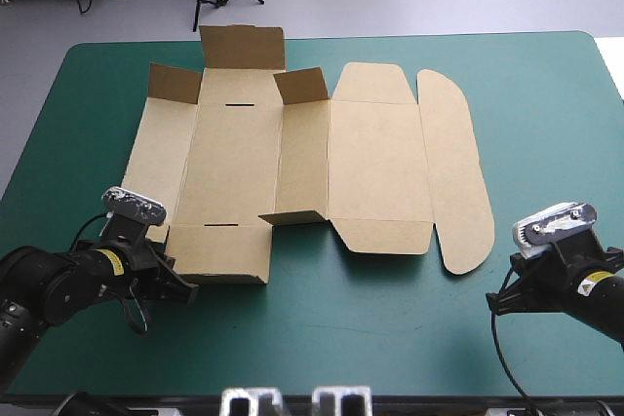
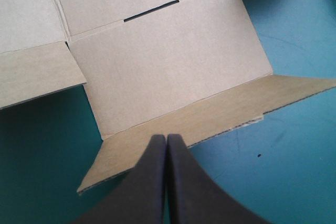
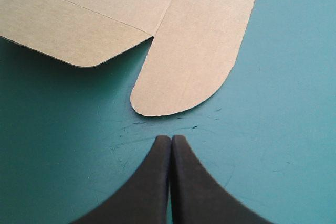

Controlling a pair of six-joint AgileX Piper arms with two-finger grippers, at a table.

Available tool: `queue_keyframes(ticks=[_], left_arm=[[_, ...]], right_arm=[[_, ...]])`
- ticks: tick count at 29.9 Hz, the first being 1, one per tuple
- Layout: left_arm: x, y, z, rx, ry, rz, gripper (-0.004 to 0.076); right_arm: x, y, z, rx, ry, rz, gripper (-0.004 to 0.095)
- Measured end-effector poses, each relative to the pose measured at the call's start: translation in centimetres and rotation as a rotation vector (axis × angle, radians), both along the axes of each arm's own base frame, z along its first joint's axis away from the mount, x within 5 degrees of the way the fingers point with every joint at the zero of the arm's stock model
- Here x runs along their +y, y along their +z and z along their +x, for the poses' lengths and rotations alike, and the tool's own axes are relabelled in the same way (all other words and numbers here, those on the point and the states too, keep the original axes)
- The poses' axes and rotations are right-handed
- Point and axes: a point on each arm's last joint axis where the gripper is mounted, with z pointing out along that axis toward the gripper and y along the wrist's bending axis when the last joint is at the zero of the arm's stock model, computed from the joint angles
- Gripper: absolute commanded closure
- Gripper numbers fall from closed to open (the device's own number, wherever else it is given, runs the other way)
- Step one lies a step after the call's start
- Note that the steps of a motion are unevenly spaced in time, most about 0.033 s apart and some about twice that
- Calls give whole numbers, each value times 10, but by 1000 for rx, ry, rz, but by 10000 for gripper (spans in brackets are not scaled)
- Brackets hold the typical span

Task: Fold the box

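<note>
The brown box (image 1: pixel 312 158) lies mostly flat and unfolded at the middle of the teal-green counter (image 1: pixel 546 94), with a few small flaps standing up. The left tool (image 2: pixel 166 139) is closed and empty, its tip at the box's near left flap. The right tool (image 3: pixel 171 139), also closed and empty, sits just short of the rounded flap's near end.

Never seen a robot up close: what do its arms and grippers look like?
Its left arm and right arm are black and rounded, a yellow label near each wrist. The left gripper and right gripper each have two broad black fin-shaped fingers.
</note>
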Motion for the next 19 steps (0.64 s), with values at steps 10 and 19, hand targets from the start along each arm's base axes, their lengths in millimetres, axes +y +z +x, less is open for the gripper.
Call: queue_keyframes(ticks=[10,19], left_arm=[[0,0,0,0,0,0,733],[-2,0,-1,13,-2,-30,733]], right_arm=[[0,0,0,0,0,0,927],[0,0,0,0,0,1,927]])
